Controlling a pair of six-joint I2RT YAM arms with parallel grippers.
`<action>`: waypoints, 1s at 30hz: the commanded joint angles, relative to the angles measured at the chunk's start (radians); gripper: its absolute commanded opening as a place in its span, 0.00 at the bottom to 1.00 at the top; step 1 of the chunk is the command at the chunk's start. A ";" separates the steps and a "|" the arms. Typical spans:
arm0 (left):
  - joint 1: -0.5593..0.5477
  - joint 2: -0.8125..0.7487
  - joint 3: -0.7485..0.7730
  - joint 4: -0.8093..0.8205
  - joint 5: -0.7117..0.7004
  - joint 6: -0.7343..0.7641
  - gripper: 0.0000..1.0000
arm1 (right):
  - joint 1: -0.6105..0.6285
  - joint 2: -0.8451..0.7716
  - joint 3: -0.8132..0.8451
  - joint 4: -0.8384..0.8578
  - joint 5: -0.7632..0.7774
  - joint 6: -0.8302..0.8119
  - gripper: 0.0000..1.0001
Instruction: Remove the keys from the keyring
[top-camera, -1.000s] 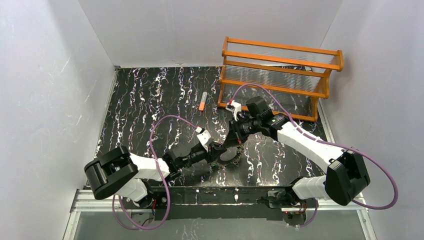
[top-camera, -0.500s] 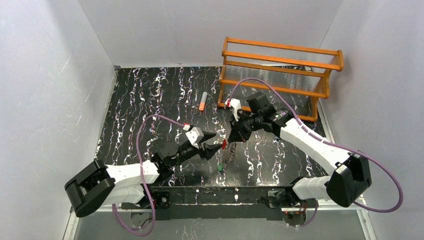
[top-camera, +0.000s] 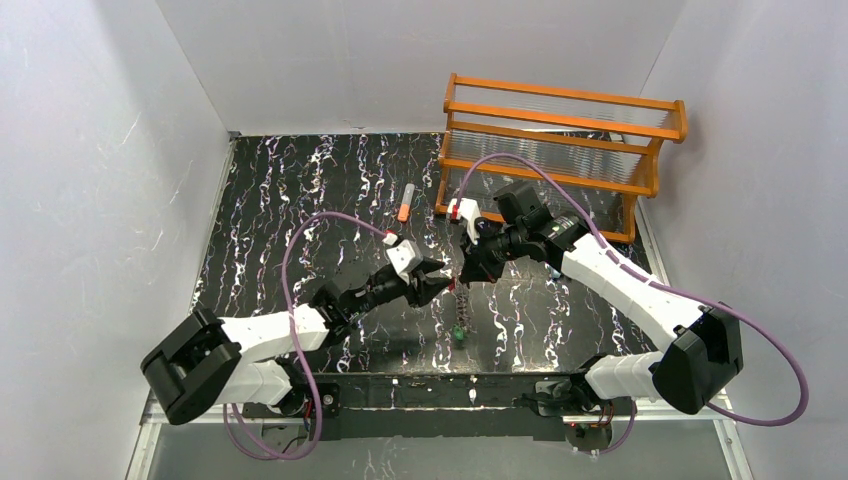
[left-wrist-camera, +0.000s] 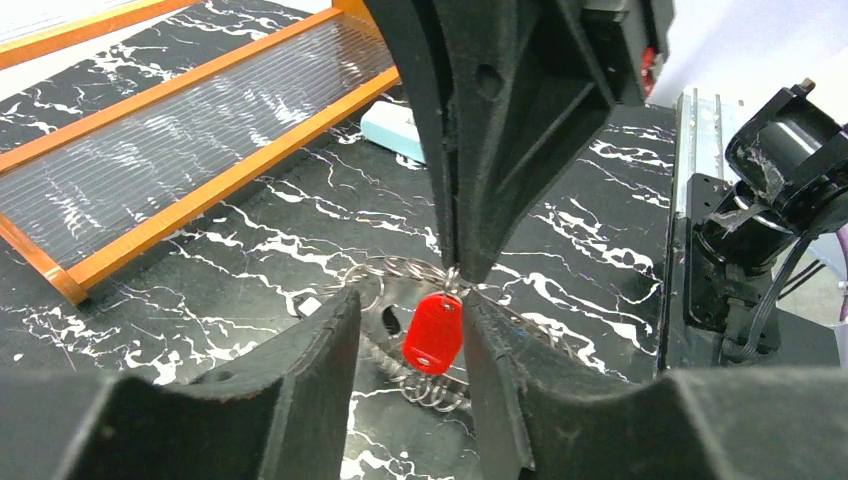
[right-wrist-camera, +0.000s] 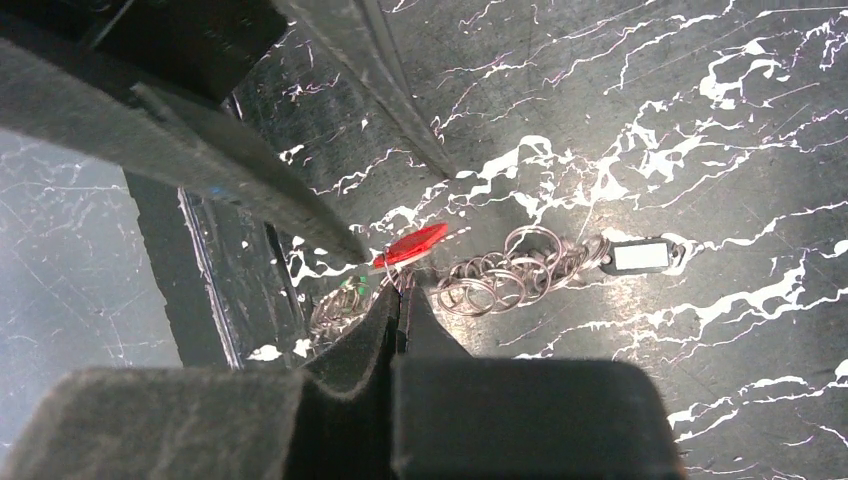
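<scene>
Left hand (left-wrist-camera: 412, 302) astride red key (left-wrist-camera: 432, 333)

Green key (right-wrist-camera: 352, 289) blurred, half hidden; pale clip (left-wrist-camera: 392, 130) partly hidden.

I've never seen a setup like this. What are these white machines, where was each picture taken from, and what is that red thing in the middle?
These are two robot arms bolted to the near edge of a black marbled table. The wide picture looks down from above and behind them. The other two come from small cameras on each wrist, so the dark wedges up close are that arm's own fingers. The right gripper is shut on a keyring, a bunch of linked metal rings. Three small keys are attached to it: a red key, a green key and a dark-and-white key. The left gripper is open, with one finger on either side of the red key. Farther back, an orange rack stands on the table and an orange-and-grey tube lies near it.
</scene>
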 joint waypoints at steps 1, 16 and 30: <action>0.037 0.037 0.061 -0.006 0.132 -0.021 0.38 | 0.003 -0.027 0.012 0.029 -0.057 -0.035 0.01; 0.042 0.082 0.087 -0.005 0.227 -0.039 0.02 | 0.003 -0.047 -0.020 0.061 -0.075 -0.045 0.01; 0.045 -0.001 -0.026 0.009 -0.077 -0.217 0.00 | -0.019 -0.287 -0.258 0.482 -0.013 0.133 0.01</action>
